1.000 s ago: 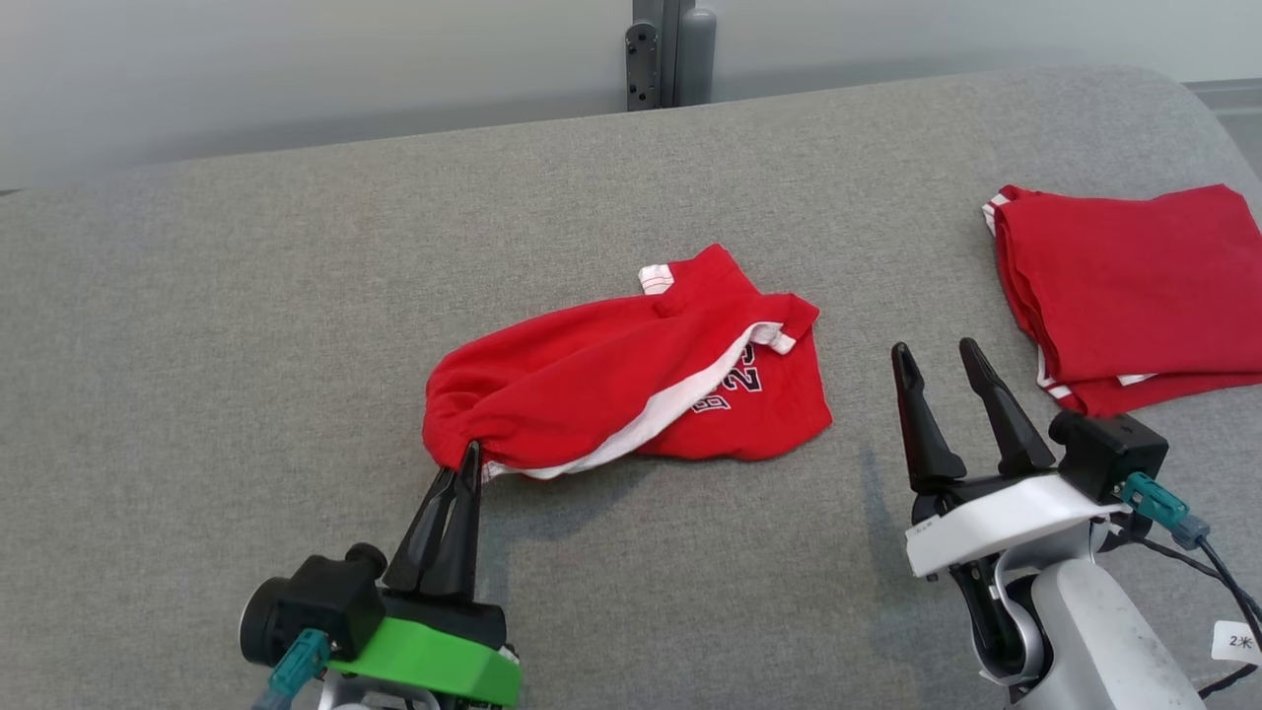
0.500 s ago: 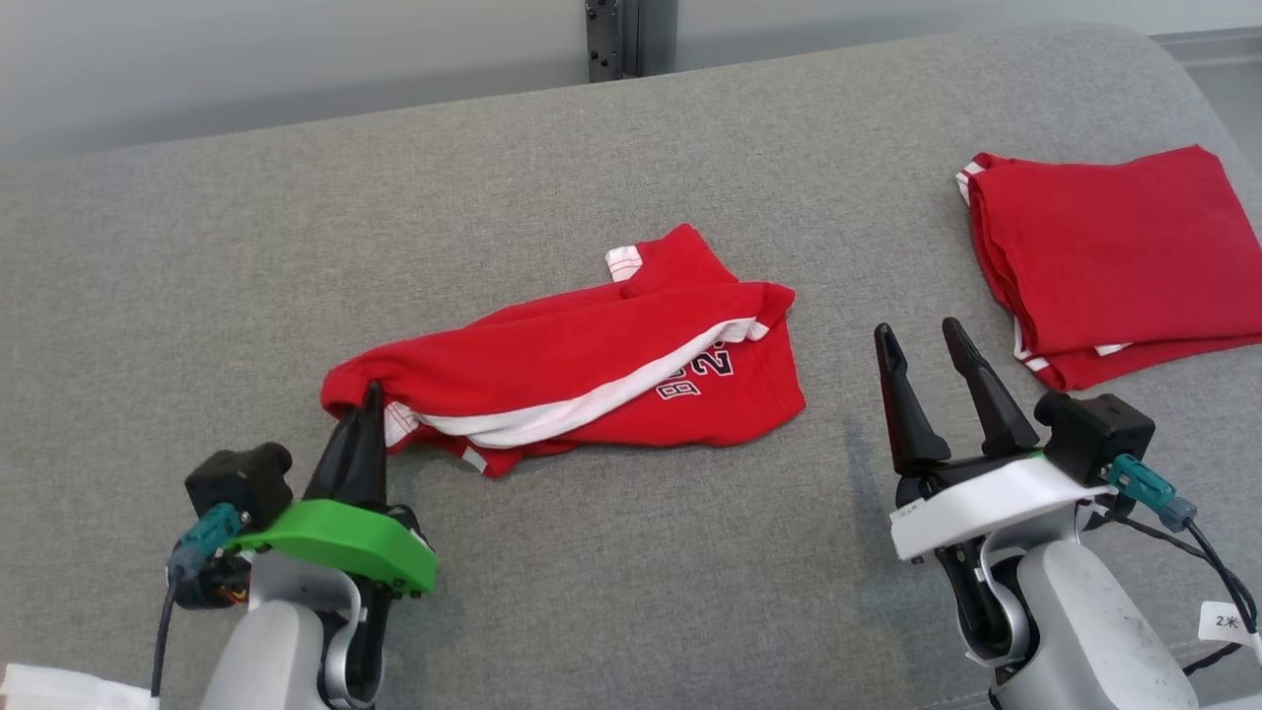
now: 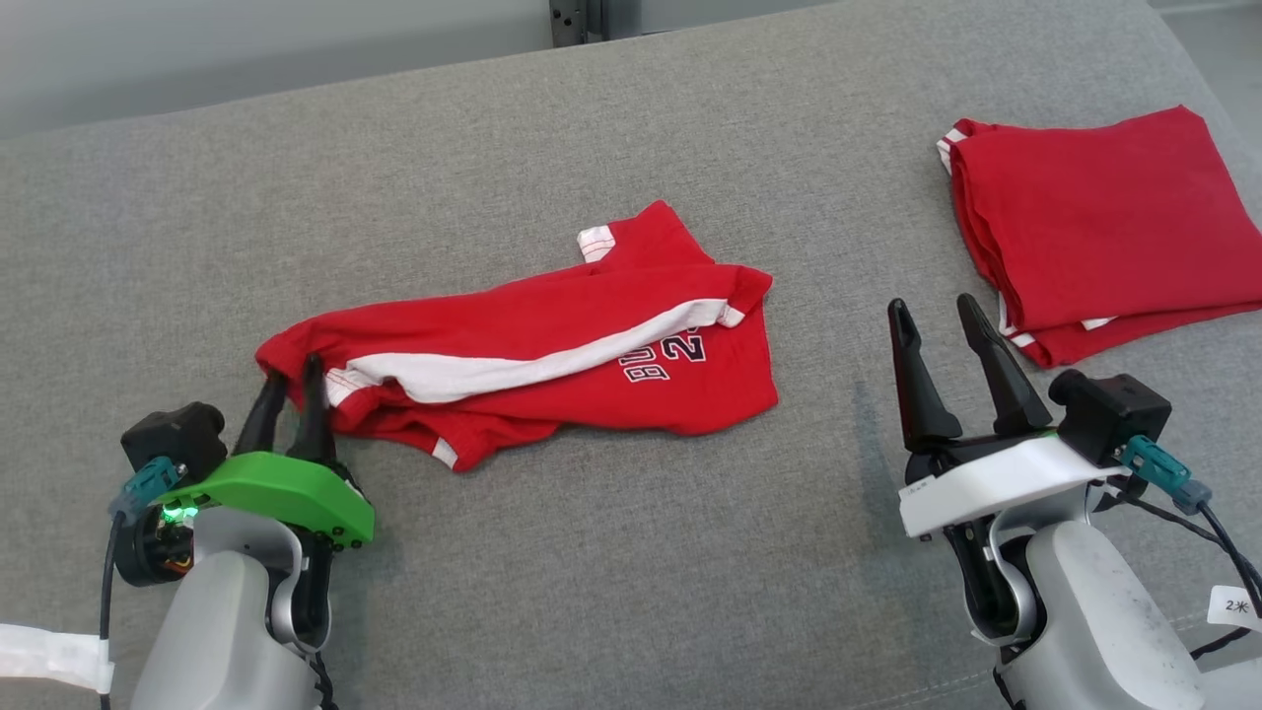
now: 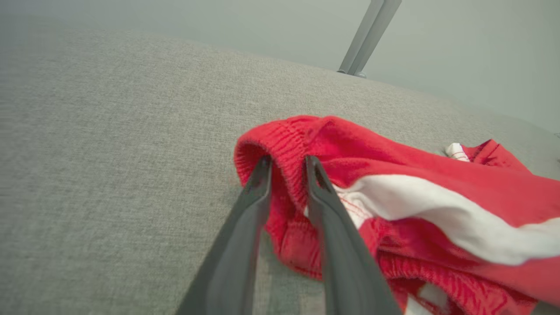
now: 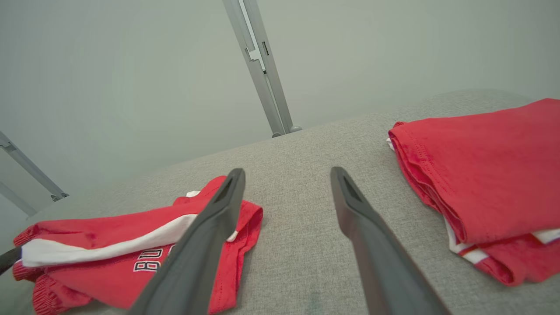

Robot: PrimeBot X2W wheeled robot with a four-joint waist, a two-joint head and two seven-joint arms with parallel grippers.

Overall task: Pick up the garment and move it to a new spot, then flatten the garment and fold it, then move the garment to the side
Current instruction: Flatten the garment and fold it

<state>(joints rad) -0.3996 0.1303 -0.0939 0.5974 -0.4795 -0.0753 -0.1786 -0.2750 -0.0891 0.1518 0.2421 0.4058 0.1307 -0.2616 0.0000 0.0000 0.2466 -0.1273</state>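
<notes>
The garment [image 3: 552, 345], red shorts with a white stripe and dark lettering, lies stretched out crumpled across the middle of the grey padded surface [image 3: 592, 552]. My left gripper [image 3: 289, 370] is at its left end. In the left wrist view the left gripper [image 4: 286, 159] has its fingers a little apart, and the elastic waistband of the garment [image 4: 393, 175] sits loosely between the tips. My right gripper [image 3: 932, 306] stands open and empty to the right of the garment, clear of it. In the right wrist view the right gripper [image 5: 286, 173] spreads wide, with the garment [image 5: 109, 236] at lower left.
A folded stack of red clothes [image 3: 1094, 217] lies at the far right, beyond my right gripper, and shows as the folded stack [image 5: 481, 162] in the right wrist view. A grey metal post [image 3: 577, 20] rises behind the surface's far edge.
My left gripper pulled the waistband leftward, drawing the garment out longer, and its fingers have now parted. The head camera tilted down. The right gripper stayed open in place.
</notes>
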